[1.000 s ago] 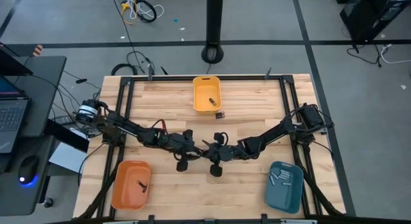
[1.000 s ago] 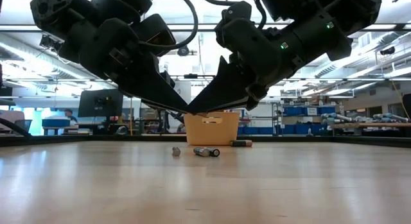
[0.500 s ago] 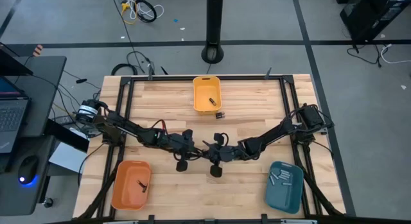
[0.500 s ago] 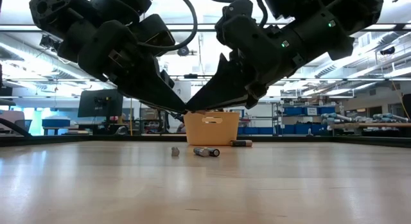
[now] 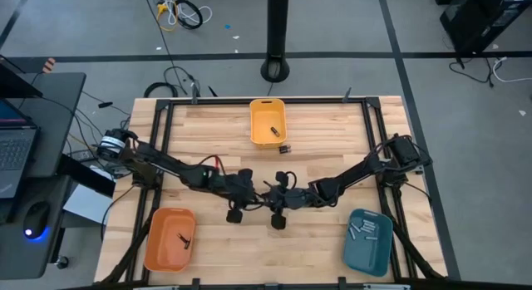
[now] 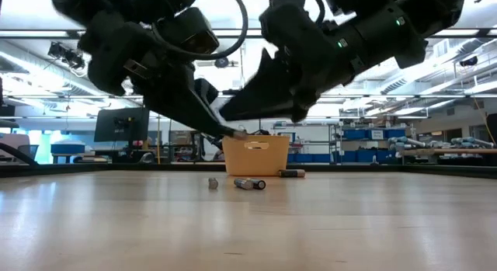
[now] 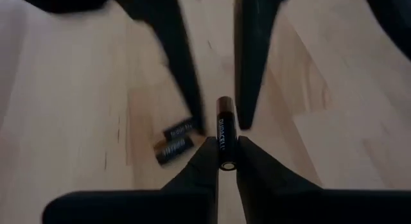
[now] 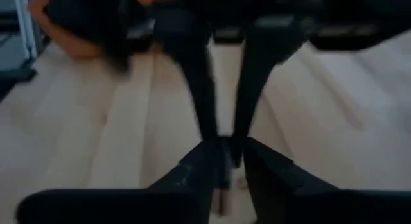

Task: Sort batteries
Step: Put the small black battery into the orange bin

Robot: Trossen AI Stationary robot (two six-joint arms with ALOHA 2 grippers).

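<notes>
My left gripper (image 5: 259, 190) and my right gripper (image 5: 273, 193) meet tip to tip above the middle of the table. The left gripper (image 7: 225, 152) is shut on a black battery (image 7: 225, 124) with a copper end. The right gripper (image 8: 228, 156) is open; its fingers (image 7: 183, 70) stand on either side of that battery's far end, apart from it. Two black batteries (image 7: 173, 142) lie side by side on the wood below. One more battery (image 6: 213, 182) lies beside them, and two more lie by the yellow bin (image 5: 268, 124). My left gripper pinches the black battery between its two fingertips at the battery's plain end (image 7: 226, 158). The fingers lie along the battery, whose copper end (image 7: 225, 105) sticks out forward past them. The battery is lifted clear of the table.
The yellow bin at the far middle holds one dark battery. An orange bin (image 5: 169, 238) at the near left holds two dark batteries. A teal bin (image 5: 368, 238) at the near right holds several pale ones. Bare wood lies along the near edge between those two bins.
In the low view the two grippers' tips met at one point a second ago. The right gripper's tips have since risen and drawn back from there. The left gripper has turned a little and keeps the battery at its tips.
</notes>
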